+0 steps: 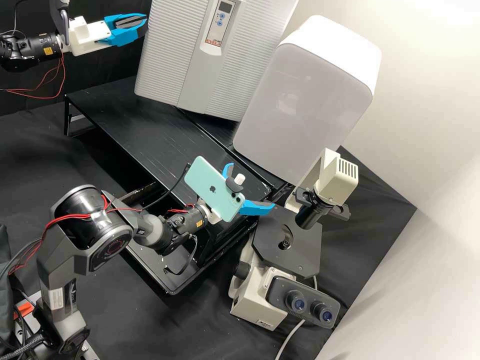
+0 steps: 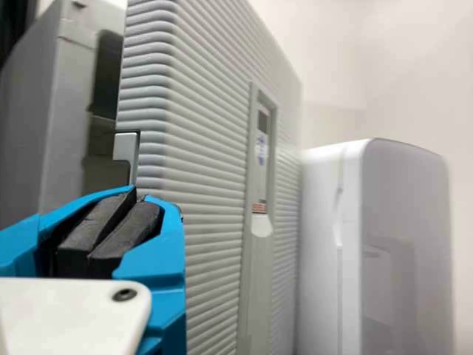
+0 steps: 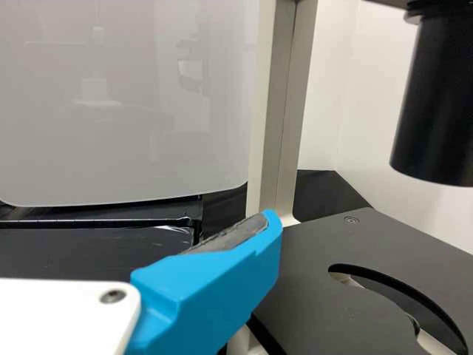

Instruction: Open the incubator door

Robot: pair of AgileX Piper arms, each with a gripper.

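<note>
Beside the left hand (image 1: pixel 143 21), the incubator (image 1: pixel 162 55) is cut off by the high view's top edge; past that hand in the left wrist view, its display (image 2: pixel 262 120) is too small to read. The phone (image 1: pixel 212 187) hides part of the right hand (image 1: pixel 251 185). Beyond the right hand, the right wrist view's edges crop the microscope (image 3: pixel 436 103).

Black platform (image 1: pixel 150 130) (scuffed) beneath incubator (image 1: pixel 192 65) and cabinet (image 1: pixel 300 105).

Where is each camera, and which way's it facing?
High view: off the arms, facing forward and down at the bench; shows arms, left gripper, right gripper.
Left wrist view: on its arm, facing the ridged cabinet; shows left gripper.
Right wrist view: on its arm, facing the microscope; shows one blue finger.
All share the white cabinet.
</note>
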